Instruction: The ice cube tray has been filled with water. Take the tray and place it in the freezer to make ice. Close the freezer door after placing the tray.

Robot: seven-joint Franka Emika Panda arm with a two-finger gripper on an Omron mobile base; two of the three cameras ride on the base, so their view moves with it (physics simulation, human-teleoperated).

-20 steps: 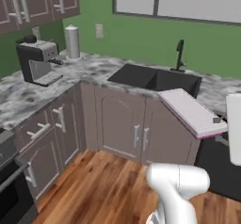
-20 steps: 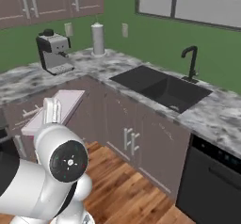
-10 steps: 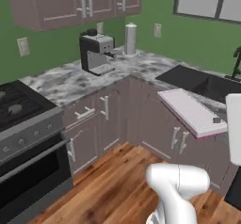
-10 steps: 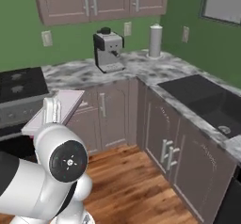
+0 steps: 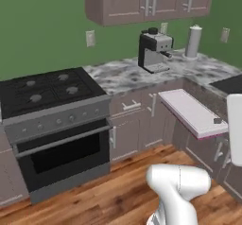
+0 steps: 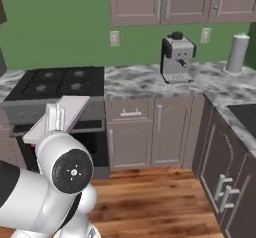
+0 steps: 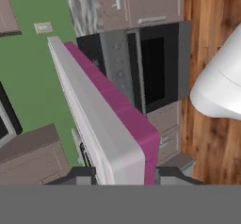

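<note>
The left base view looks across a green-walled kitchen. At far left stands a black gas stove [image 5: 49,89] with its oven door [image 5: 64,153] below. To its right runs a marbled grey countertop [image 5: 118,75] over grey-brown cabinets, with a wall outlet [image 5: 90,38] above it. Further right on the counter sits a silver espresso machine [image 5: 153,52], and past it an upright paper towel roll [image 5: 193,42]. In front of the cabinets, raised clear of the wooden floor [image 5: 108,191], the ice cube tray [image 5: 191,111] lies flat, its pale top up and a magenta edge along its near side. The robot's white arm [image 5: 179,191] rises at the lower right.

In the right base view the same tray [image 6: 59,117] shows at the left, just above the arm's white shoulder and in front of the stove [image 6: 57,82]. The espresso machine [image 6: 176,59] stands right of centre, the paper towel roll [image 6: 237,53] at far right.

In the hand view the tray [image 7: 101,119] runs edge-on from the upper left down to the bottom, where the gripper [image 7: 123,175] has its two dark fingertips pressed against either side of it, holding it. Behind the tray are the oven [image 7: 150,68] and the green wall.
</note>
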